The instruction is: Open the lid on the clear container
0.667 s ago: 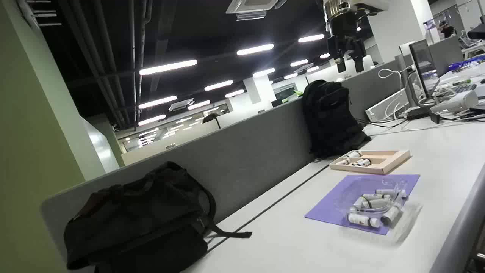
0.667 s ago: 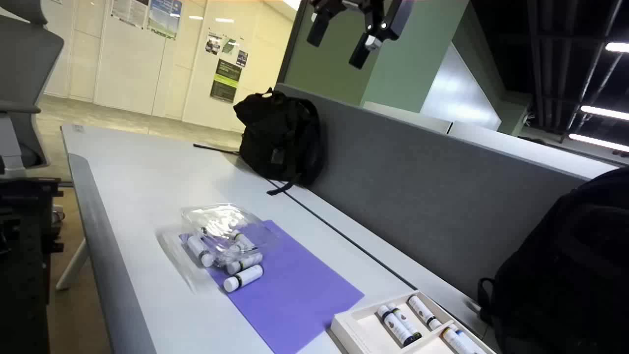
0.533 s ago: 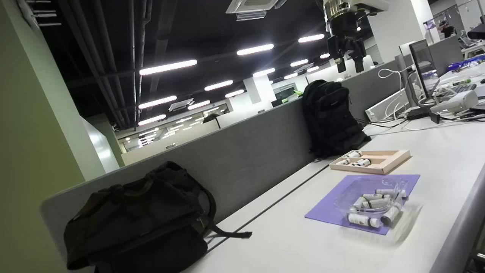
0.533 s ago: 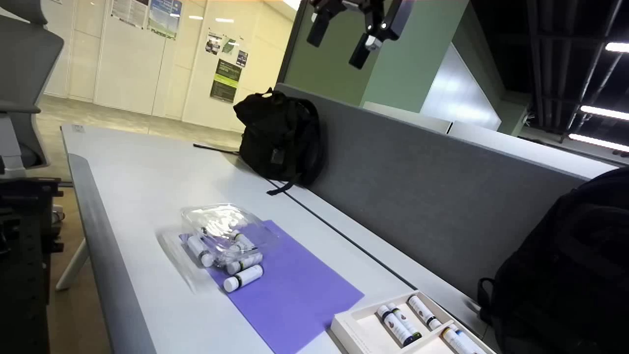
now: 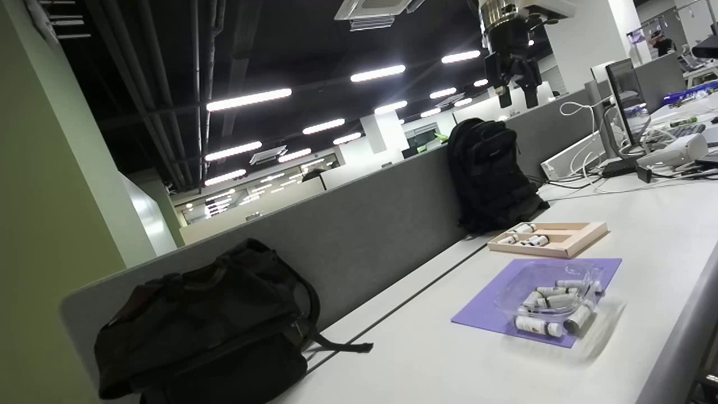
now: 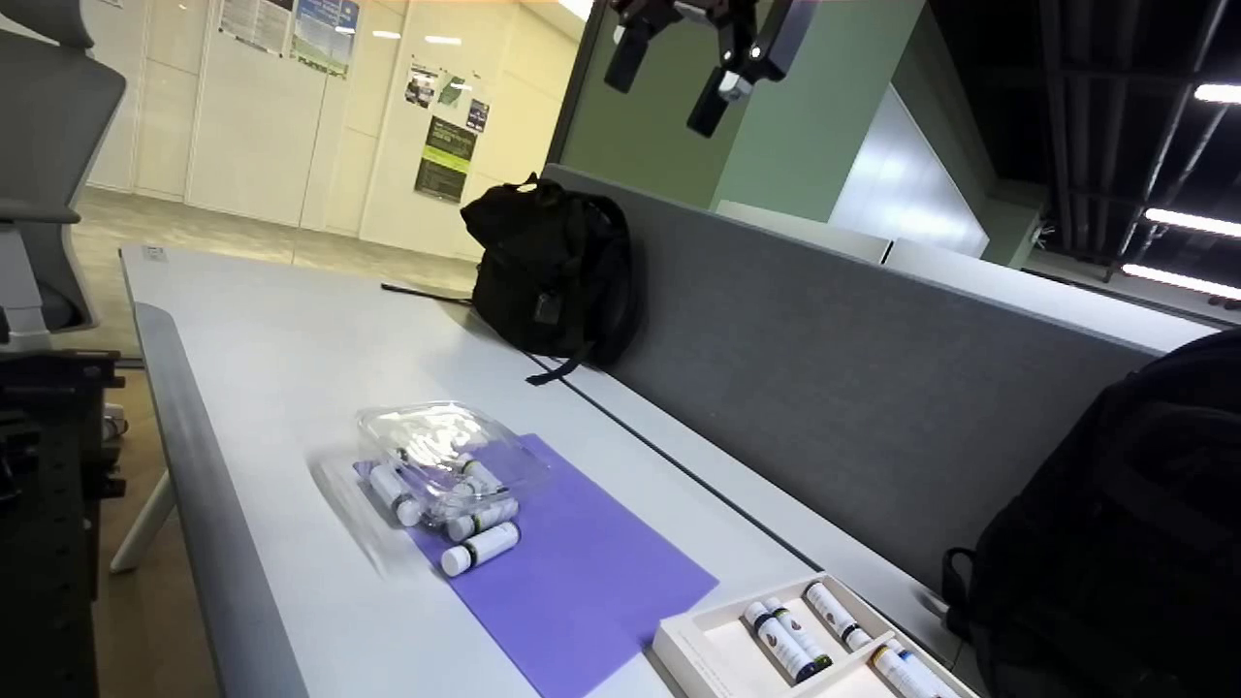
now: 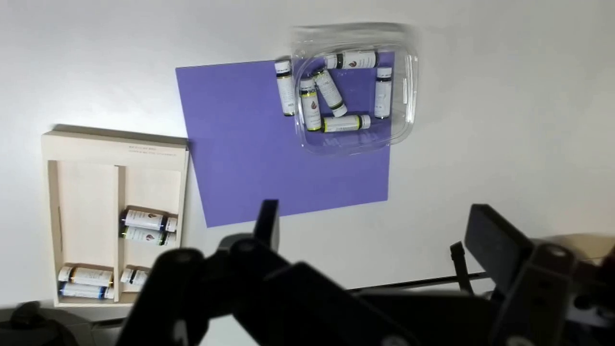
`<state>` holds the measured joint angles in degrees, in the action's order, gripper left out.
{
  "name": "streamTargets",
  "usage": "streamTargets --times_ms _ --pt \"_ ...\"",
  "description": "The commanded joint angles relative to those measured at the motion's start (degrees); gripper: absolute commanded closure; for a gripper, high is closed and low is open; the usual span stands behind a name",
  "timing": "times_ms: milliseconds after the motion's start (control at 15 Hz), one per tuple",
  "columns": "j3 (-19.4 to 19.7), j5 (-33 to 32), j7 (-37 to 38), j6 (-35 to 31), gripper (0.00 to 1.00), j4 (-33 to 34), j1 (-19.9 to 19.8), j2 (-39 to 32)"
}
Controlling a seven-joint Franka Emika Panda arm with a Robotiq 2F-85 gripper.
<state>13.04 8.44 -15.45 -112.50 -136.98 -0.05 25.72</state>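
Note:
The clear container (image 7: pixel 408 108) is a rounded, transparent plastic box with several small white-labelled bottles showing through it. It sits over one end of the purple sheet (image 7: pixel 245 158) and shows in both exterior views (image 5: pixel 507 300) (image 6: pixel 524 475). The lid (image 6: pixel 436 436) appears as the shiny transparent top surface. Its edge cannot be told apart from the box. One bottle (image 7: pixel 285 89) lies just outside the container's wall. My gripper (image 7: pixel 377 216) is open and empty. It hangs high above the desk in both exterior views (image 5: pixel 518 101) (image 6: pixel 664 97), well apart from the container.
A pale shallow tray (image 7: pixel 115 149) with several bottles lies beside the purple sheet. Two black backpacks (image 5: pixel 207 325) (image 5: pixel 488 174) lean on the grey partition (image 5: pixel 370 230). A monitor (image 5: pixel 627 101) and cables stand farther along the white desk (image 6: pixel 310 320).

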Motion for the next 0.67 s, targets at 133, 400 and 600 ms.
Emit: streamTargets --times_ms 133,400,600 --pt "2.2 15.3 -13.5 -1.5 0.0 -2.9 2.5 -8.1" --pt "0.7 25.5 -26.9 -1.5 0.0 -4.5 2.4 -17.7" --pt "-1.8 27.6 -31.0 -1.7 0.0 -3.8 0.4 -25.7"
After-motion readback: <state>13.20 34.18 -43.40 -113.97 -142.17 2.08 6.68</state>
